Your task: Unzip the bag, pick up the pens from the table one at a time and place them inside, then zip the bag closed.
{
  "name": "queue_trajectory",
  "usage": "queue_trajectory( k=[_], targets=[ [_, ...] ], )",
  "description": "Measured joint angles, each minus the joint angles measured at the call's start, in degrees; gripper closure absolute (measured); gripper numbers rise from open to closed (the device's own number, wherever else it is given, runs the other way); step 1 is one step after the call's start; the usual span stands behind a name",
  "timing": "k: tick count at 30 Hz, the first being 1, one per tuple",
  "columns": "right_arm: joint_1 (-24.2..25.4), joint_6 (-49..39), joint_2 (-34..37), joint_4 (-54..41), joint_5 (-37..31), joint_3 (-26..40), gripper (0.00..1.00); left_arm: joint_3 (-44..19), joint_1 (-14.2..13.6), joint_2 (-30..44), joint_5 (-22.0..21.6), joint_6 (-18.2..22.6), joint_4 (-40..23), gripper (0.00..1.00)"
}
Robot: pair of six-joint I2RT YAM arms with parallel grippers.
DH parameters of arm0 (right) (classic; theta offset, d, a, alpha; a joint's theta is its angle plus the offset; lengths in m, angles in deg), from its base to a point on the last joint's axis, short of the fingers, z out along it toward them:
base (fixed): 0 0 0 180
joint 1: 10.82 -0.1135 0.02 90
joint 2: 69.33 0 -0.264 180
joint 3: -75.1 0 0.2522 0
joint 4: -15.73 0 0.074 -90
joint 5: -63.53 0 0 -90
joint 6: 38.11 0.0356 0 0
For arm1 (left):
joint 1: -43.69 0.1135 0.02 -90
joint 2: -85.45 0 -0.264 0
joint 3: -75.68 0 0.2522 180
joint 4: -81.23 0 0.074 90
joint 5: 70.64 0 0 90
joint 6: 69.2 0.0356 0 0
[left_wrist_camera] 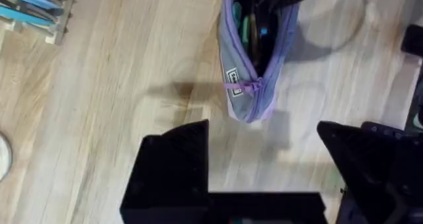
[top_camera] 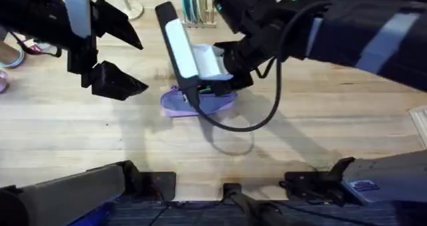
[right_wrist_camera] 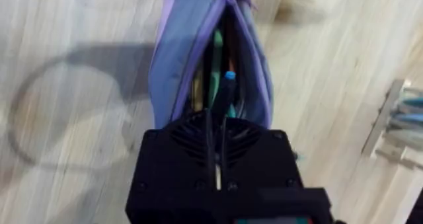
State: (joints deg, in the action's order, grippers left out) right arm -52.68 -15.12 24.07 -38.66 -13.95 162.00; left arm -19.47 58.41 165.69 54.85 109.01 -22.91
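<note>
The lavender bag (top_camera: 200, 103) lies mid-table with its zipper open; the left wrist view shows the bag (left_wrist_camera: 254, 52) gaping, with green and blue-tipped items inside. My right gripper (top_camera: 210, 83) reaches across and hangs right over the opening. In the right wrist view the right gripper (right_wrist_camera: 217, 115) is shut on a dark pen (right_wrist_camera: 227, 92) with a blue end that points down into the bag (right_wrist_camera: 178, 59). My left gripper (top_camera: 141, 66) hovers to the bag's left, open and holding nothing; its black fingers (left_wrist_camera: 175, 164) stand wide apart short of the pouch's zipper-pull end.
A wooden rack of plates (top_camera: 197, 9) stands at the table's far edge behind the bag, beside a white round base (top_camera: 130, 9). The right arm's black cable (top_camera: 257, 116) loops down just right of the bag. Bare wooden table (top_camera: 320, 139) spreads to the right and front.
</note>
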Motion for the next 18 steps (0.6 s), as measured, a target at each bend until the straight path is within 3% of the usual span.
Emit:
queue_trajectory(
  k=[10,18],
  targets=[
    [-2.7,-0.6,4.9,8.8,1.1,0.0,0.968,0.0,0.0,0.0,-0.6,0.0,0.0,0.008],
    [-4.6,-0.6,6.4,10.0,3.5,0.0,0.968,0.0,0.0,0.0,-0.6,0.0,0.0,0.008]
  ],
)
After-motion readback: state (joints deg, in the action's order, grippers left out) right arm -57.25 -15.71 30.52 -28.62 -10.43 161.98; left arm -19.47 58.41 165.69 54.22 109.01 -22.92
